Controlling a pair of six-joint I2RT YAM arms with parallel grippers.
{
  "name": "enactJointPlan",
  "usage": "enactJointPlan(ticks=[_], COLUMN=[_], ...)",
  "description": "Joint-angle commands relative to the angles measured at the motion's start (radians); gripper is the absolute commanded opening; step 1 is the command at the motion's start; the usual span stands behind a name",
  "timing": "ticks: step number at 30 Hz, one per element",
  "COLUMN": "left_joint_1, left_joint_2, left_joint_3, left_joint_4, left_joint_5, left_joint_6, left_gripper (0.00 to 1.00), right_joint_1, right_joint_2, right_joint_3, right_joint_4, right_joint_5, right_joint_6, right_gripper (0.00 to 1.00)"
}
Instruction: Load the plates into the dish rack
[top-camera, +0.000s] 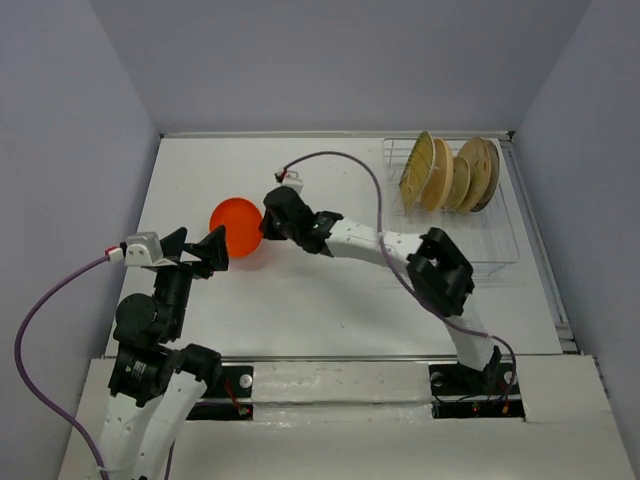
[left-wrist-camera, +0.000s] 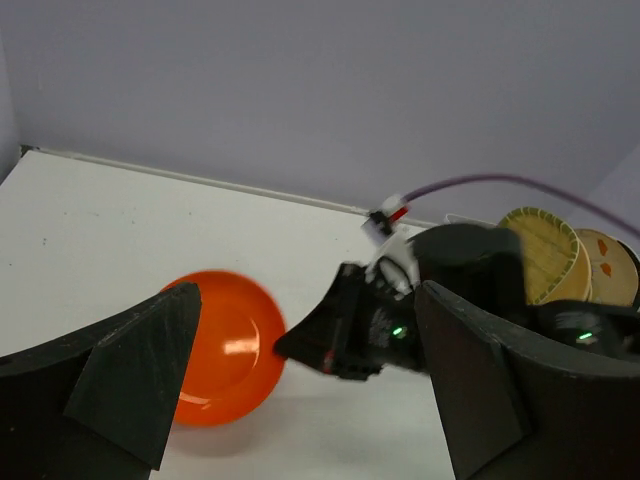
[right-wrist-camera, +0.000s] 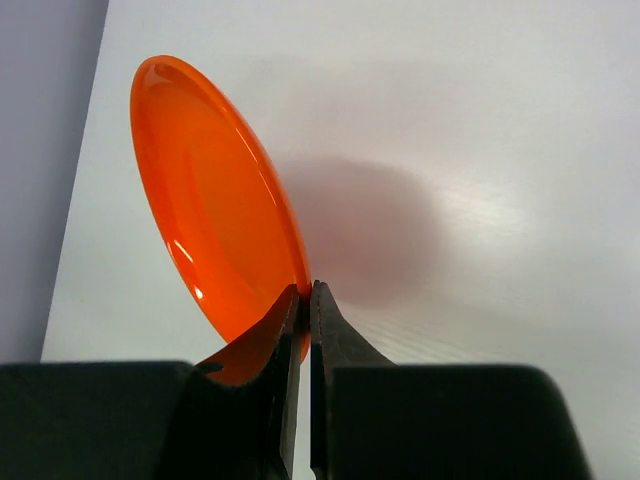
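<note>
A small orange-red plate (top-camera: 237, 227) lies at the table's left middle, its right rim pinched by my right gripper (top-camera: 264, 226), which is shut on it. In the right wrist view the orange-red plate (right-wrist-camera: 215, 200) tilts up off the table, its edge between the closed fingertips (right-wrist-camera: 306, 292). My left gripper (top-camera: 200, 251) stands open just below and left of the plate, its fingers (left-wrist-camera: 140, 370) wide apart with nothing between them. The white wire dish rack (top-camera: 492, 232) at the back right holds several plates (top-camera: 450, 173) standing on edge.
A purple cable (top-camera: 345, 160) loops over the table from the right wrist. Grey walls close the table at the back and on both sides. The right arm (top-camera: 400, 250) stretches across the middle of the table.
</note>
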Motion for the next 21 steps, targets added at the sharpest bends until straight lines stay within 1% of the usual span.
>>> enactJointPlan(ticks=[1,2,3,4,5,7,8,9,12,15,16,19,20,21], left_joint_1=[-0.009,-0.010,-0.009,-0.010,-0.015,-0.025,-0.028,-0.033,-0.050,-0.055,-0.056,-0.059,-0.061,-0.064], left_joint_2=[-0.031,-0.038,-0.042,-0.048,-0.055,-0.055,-0.055,-0.055,-0.058,-0.059,-0.062,-0.070,-0.073,-0.078], left_joint_3=[-0.012,-0.012,-0.012,-0.012,-0.014,-0.014,-0.014,-0.014,-0.014,-0.014,-0.014,-0.014,-0.014,-0.014], left_joint_4=[0.071,0.071,0.072,0.071,0.072,0.072,0.071,0.069,0.066,0.063,0.063,0.061,0.061,0.061], left_joint_5=[0.019,0.023,0.023,0.021,0.018,0.016,0.018,0.016,0.012,0.013,0.013,0.013,0.013,0.013], left_joint_6=[0.010,0.010,0.012,0.012,0.012,0.015,0.016,0.016,0.016,0.016,0.015,0.015,0.015,0.015], left_gripper=[0.99,0.99,0.99,0.99,0.99,0.99,0.99,0.99,0.99,0.99,0.99,0.99,0.99,0.99], right_joint_1=[-0.098,-0.115,-0.133,-0.166,-0.182,-0.234,-0.250,-0.265,-0.325,-0.355,-0.356,-0.365,-0.365,-0.375], right_joint_2=[-0.297,-0.363,-0.394,-0.422,-0.448,-0.501,-0.509,-0.515,-0.506,-0.474,-0.460,-0.366,-0.365,-0.329], right_joint_3=[-0.015,-0.019,-0.023,-0.028,-0.032,-0.026,-0.010,-0.003,0.052,0.101,0.141,0.233,0.251,0.285], right_joint_4=[-0.205,-0.310,-0.352,-0.400,-0.488,-0.576,-0.651,-0.678,-0.786,-0.851,-0.867,-0.978,-0.979,-1.009], right_joint_5=[0.469,0.529,0.639,0.690,0.730,0.813,0.827,0.864,0.887,0.906,0.912,0.930,0.935,0.941], right_joint_6=[-0.332,-0.357,-0.380,-0.418,-0.431,-0.449,-0.457,-0.475,-0.480,-0.497,-0.507,-0.502,-0.497,-0.492], right_gripper=[0.07,0.07,0.07,0.07,0.07,0.07,0.07,0.07,0.07,0.07,0.07,0.07,0.07,0.07])
